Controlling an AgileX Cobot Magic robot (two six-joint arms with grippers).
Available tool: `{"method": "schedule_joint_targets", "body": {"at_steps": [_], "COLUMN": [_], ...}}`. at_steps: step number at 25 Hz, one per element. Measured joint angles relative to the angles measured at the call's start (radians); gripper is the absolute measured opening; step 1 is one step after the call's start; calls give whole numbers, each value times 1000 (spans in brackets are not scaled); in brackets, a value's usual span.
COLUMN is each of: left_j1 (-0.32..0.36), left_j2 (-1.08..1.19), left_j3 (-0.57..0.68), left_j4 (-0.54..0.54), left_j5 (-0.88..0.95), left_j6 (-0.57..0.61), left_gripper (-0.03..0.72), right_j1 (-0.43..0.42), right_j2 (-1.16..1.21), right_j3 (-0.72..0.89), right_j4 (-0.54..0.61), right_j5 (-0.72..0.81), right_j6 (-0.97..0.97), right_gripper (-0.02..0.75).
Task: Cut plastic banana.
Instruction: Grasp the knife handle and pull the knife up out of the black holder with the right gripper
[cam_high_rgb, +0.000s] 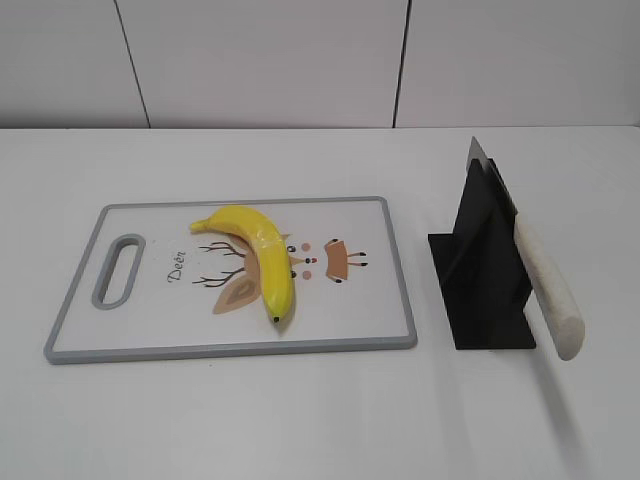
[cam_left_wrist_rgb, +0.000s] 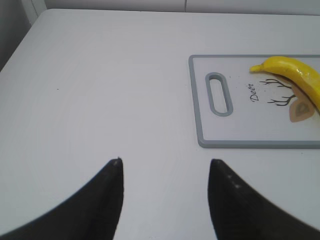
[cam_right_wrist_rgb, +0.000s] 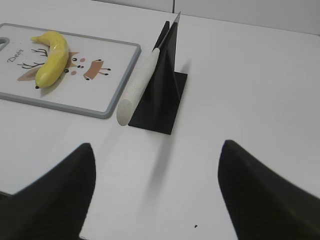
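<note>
A yellow plastic banana (cam_high_rgb: 262, 260) lies whole on a white cutting board (cam_high_rgb: 150, 330) with a grey rim and a deer drawing. A knife with a white handle (cam_high_rgb: 548, 290) rests slanted in a black stand (cam_high_rgb: 485, 270) right of the board. Neither gripper shows in the exterior view. In the left wrist view my left gripper (cam_left_wrist_rgb: 165, 162) is open and empty over bare table, left of the board (cam_left_wrist_rgb: 240, 135) and banana (cam_left_wrist_rgb: 295, 75). In the right wrist view my right gripper (cam_right_wrist_rgb: 156, 147) is open and empty, in front of the knife (cam_right_wrist_rgb: 137, 90) and stand (cam_right_wrist_rgb: 160, 100).
The table is white, with a pale wall behind it. The board's handle slot (cam_high_rgb: 118, 270) is at its left end. The banana also shows in the right wrist view (cam_right_wrist_rgb: 52, 57).
</note>
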Motion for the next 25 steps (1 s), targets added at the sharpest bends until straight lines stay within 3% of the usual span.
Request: {"method": "schedule_joint_targets", "body": {"at_steps": [25], "left_j1": [0], "left_j2": [0], "left_j3": [0], "left_j4": [0], "left_j5": [0], "left_j6": [0], "left_gripper": [506], "right_j1": [0], "right_j2": [0], "right_j3": [0], "right_j4": [1], "right_j5": [0], "right_j6": [0], "right_gripper": [582]}}
